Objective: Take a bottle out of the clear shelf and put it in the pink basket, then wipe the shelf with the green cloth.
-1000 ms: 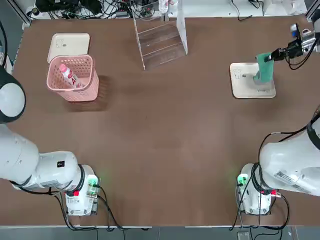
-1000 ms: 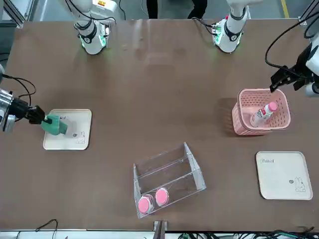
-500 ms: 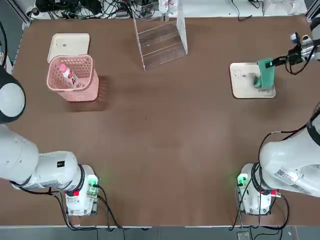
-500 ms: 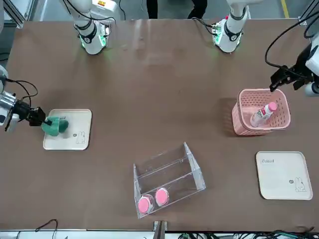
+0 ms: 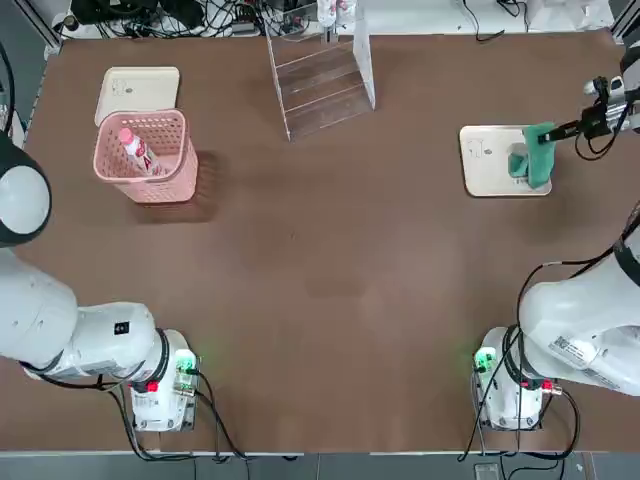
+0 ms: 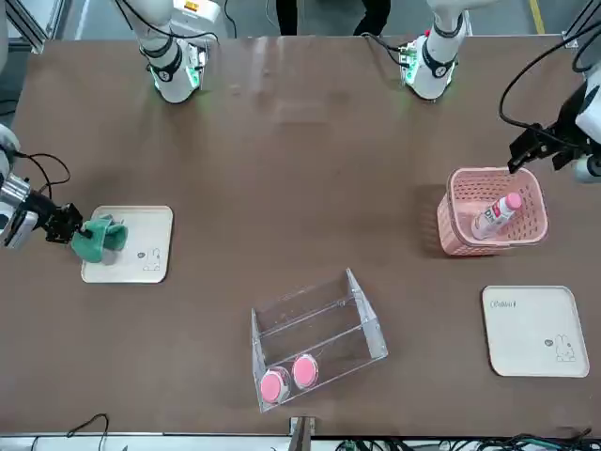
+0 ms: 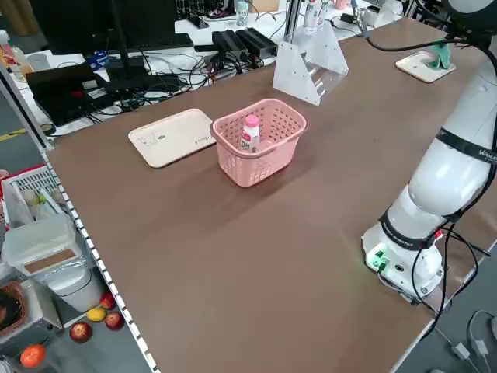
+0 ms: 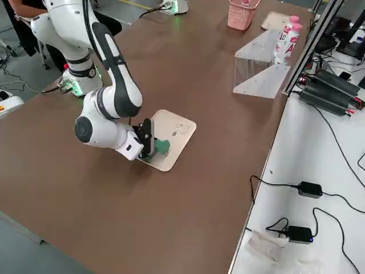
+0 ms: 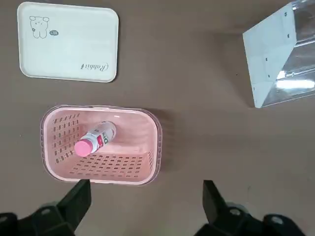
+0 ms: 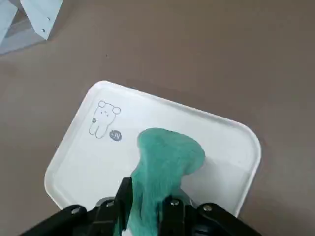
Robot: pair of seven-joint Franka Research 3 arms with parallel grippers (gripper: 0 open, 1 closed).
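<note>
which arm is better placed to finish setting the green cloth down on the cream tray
Right. The right claw is at the green cloth, which rests bunched on the cream tray. The left claw hovers open above the pink basket, across the table.

Overhead and front views face oppositely, share table (image 5: 320, 280); wrist views close

Desk (image 5: 330, 260): brown, matt, smooth top.
Clear shelf (image 5: 322, 82): transparent, glossy hard plastic with flat see-through walls.
Pink basket (image 9: 101, 145), left of the clear shelf in the top view: pale pink plastic, perforated lattice walls, smooth rim.
Bottle (image 9: 95, 139) in the basket: white plastic, pink cap, printed label.
Green cloth (image 10: 165, 162): soft teal fabric, crumpled, matt.
Cream tray (image 10: 113, 147) under the cloth: smooth, faintly satin plastic.
</note>
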